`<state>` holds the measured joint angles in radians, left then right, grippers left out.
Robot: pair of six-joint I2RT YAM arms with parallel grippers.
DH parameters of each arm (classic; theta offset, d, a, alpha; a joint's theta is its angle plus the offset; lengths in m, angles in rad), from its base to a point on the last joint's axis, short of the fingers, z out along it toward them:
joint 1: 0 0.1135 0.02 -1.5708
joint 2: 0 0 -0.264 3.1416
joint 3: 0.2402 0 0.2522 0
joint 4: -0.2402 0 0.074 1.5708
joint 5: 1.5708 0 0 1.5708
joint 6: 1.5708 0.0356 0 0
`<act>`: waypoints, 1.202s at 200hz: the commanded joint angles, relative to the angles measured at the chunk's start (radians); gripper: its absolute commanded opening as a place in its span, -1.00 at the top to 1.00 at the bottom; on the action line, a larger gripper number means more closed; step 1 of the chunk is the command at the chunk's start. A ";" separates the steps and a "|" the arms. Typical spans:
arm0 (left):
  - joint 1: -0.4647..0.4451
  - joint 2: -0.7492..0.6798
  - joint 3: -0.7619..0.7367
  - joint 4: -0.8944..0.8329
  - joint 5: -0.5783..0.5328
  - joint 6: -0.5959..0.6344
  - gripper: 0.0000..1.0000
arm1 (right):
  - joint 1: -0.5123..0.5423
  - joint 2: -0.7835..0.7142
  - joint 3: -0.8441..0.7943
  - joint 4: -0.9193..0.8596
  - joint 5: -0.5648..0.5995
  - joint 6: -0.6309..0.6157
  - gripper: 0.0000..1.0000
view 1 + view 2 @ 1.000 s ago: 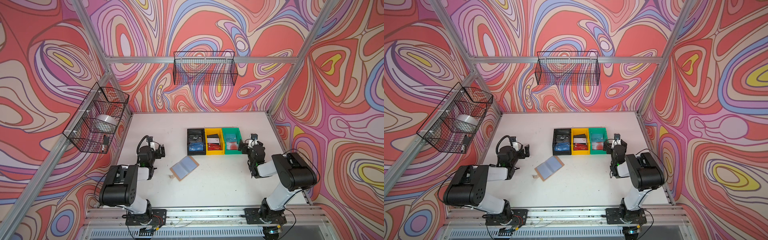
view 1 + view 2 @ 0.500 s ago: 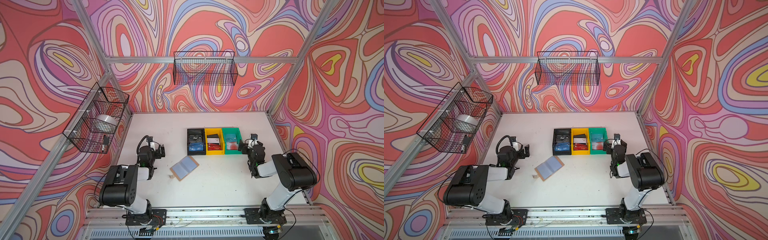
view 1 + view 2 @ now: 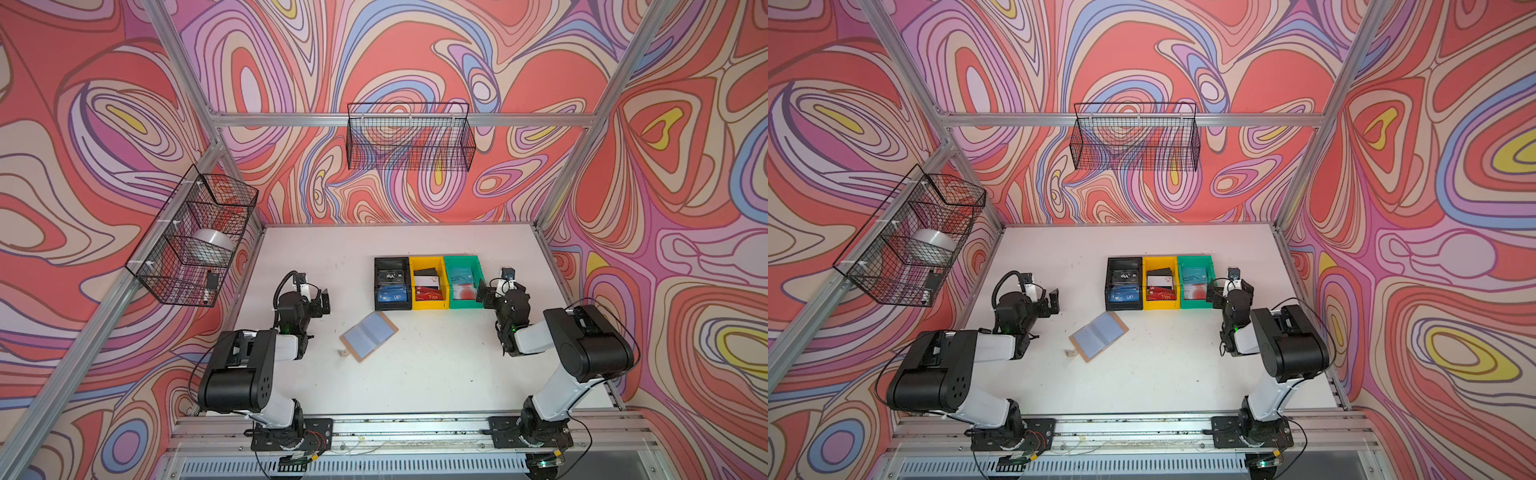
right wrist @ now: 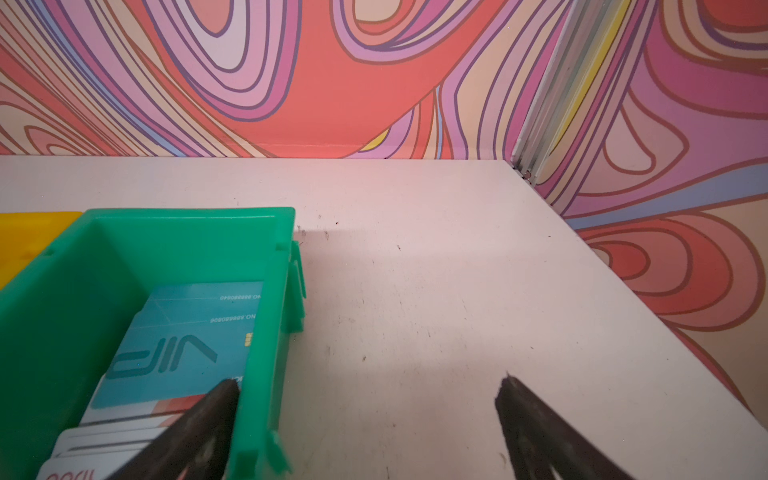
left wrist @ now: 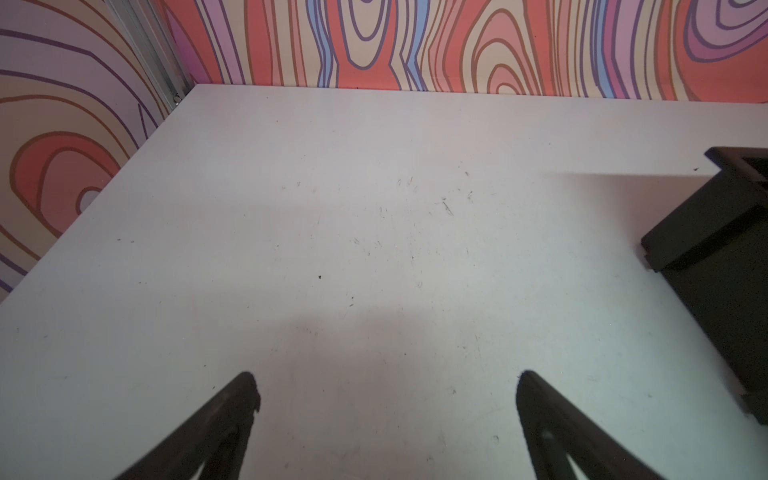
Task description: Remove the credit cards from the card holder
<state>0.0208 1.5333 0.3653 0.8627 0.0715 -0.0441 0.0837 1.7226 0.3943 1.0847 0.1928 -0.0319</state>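
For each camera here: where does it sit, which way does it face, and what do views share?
Top views: high over the front rail, looking down on table, open card holder, left arm, right arm.
Left wrist: on the left arm, facing the back wall; open left claw, black bin corner.
Right wrist: on the right arm, facing the back corner; open right claw, green bin.
Shared: right wrist and both top views show the green bin's teal VIP card.

Contents of the card holder (image 3: 369, 340) are too small to tell.

White table (image 3: 415, 374), card holder (image 3: 369, 336), three bins (image 3: 430, 305)
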 commanded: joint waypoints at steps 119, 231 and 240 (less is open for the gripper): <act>0.005 0.005 0.014 0.014 0.010 0.020 -1.00 | -0.009 -0.004 0.017 -0.006 -0.011 0.011 -0.97; 0.005 0.003 0.014 0.014 0.010 0.021 -1.00 | -0.012 -0.004 0.019 -0.011 -0.014 0.010 -0.97; 0.005 0.004 0.013 0.014 0.010 0.020 -1.00 | -0.013 -0.004 0.020 -0.011 -0.015 0.011 -0.97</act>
<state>0.0208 1.5333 0.3649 0.8627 0.0715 -0.0441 0.0788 1.7226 0.4004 1.0836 0.1856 -0.0315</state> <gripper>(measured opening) 0.999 0.985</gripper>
